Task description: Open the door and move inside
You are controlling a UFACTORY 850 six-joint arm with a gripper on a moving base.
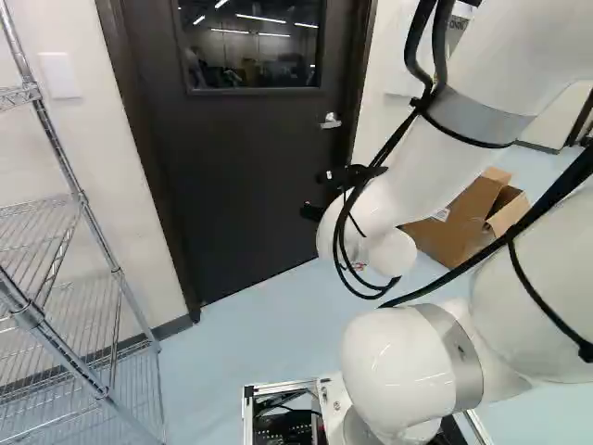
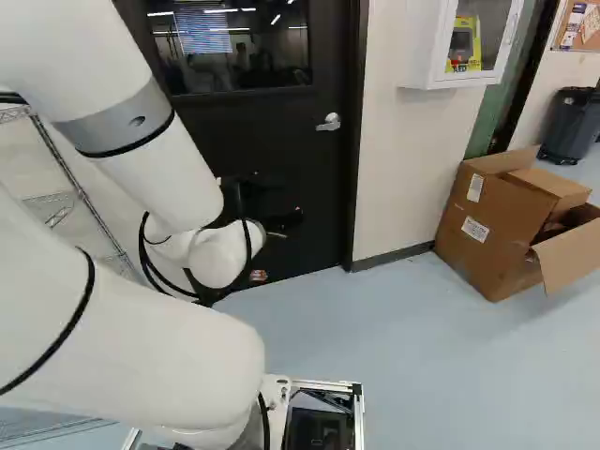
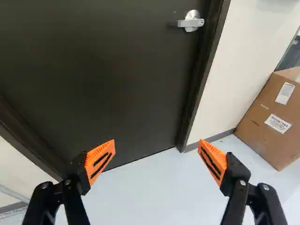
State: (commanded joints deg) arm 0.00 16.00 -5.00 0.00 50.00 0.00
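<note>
Across the pale floor (image 2: pixel 403 328) from me, a dark windowed door (image 1: pixel 241 167) sits closed in its dark frame (image 3: pixel 206 70), with strip lights shining in the glass of its window (image 1: pixel 250 42). Its silver lever handle (image 2: pixel 330 123) is mounted beside the door's edge on the cardboard box's side, a little below the level of the window.

Before the door, the black gripper (image 1: pixel 316 194) hangs lower than the handle. Its two fingers stand wide apart, orange pads (image 3: pixel 100 159) facing each other with nothing gripped. From the wrist view, the handle lies ahead of them, well apart from both. The white arm (image 1: pixel 435 158) bends forward from its joint at the foot of the base views, black cables (image 1: pixel 558 195) strapped along it. Beside that joint I can see a metal frame (image 2: pixel 360 412) on the base, with dark equipment inside.

To the handle side of the door, an open-flapped cardboard box (image 2: pixel 497 216) rests on the floor near the wall. Above, between door and box, a white wall cabinet (image 2: pixel 427 47) holds a yellow-cased device (image 2: pixel 461 45). Farther off stand a dark bin (image 2: pixel 572 122) and, higher up, a pinboard (image 2: pixel 583 23) with papers. Chrome wire shelving (image 1: pixel 79 199) stands at the left of the left base view.
</note>
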